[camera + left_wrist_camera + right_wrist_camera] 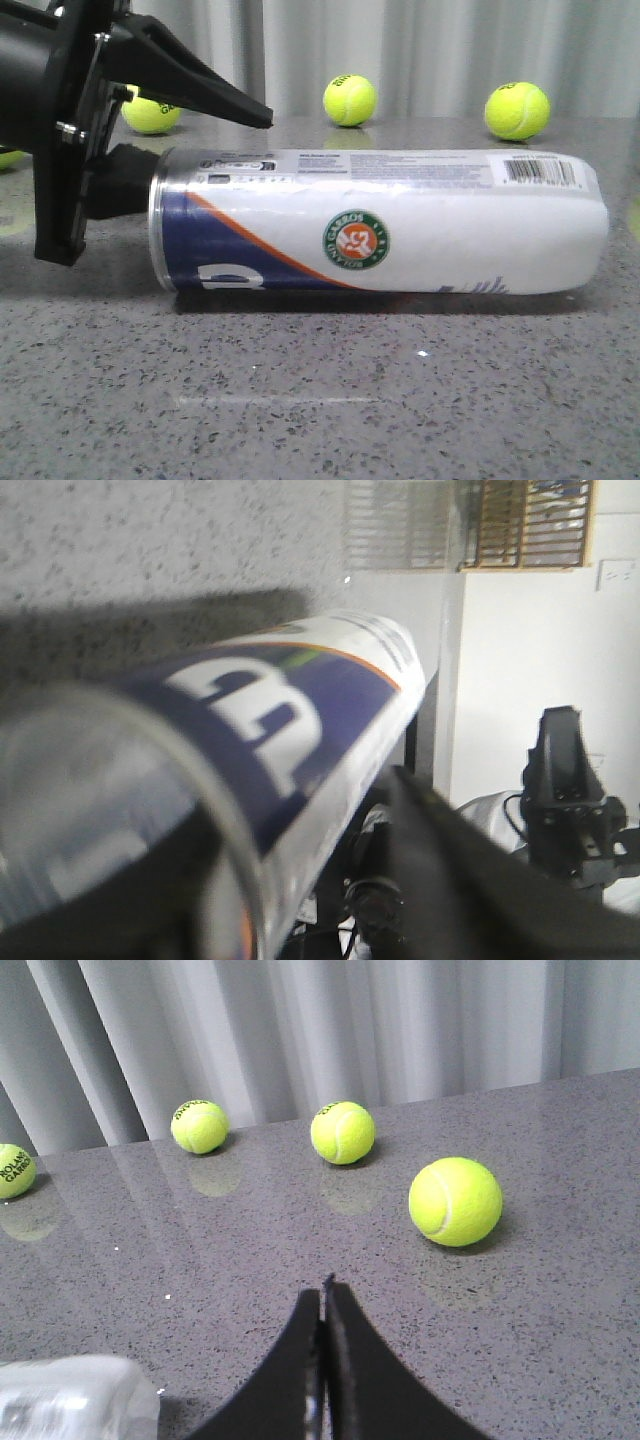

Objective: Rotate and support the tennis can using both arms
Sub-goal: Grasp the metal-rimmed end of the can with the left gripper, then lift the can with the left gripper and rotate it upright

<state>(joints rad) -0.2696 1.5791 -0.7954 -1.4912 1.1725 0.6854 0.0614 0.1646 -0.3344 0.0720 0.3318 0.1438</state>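
Tennis can [380,222] lying flat on grey table [320,400].
Left gripper [170,125] half open at its metal-rimmed end; right gripper [325,1295] pressed closed, empty.

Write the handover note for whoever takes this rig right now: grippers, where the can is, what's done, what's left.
Left gripper: open, its fingers straddling the wall of the tennis can at its metal-rimmed end, one inside and one outside; contact with the can cannot be confirmed.
Right gripper: shut, empty, over bare table near the can's far end, not touching it.
Can: lying on its side across the table, rimmed end toward the left arm, barcode end to the right. Tennis balls sit loose behind it.
Done: left arm is positioned at the can.
Left: close on the can, bring the right arm in for support, then rotate.
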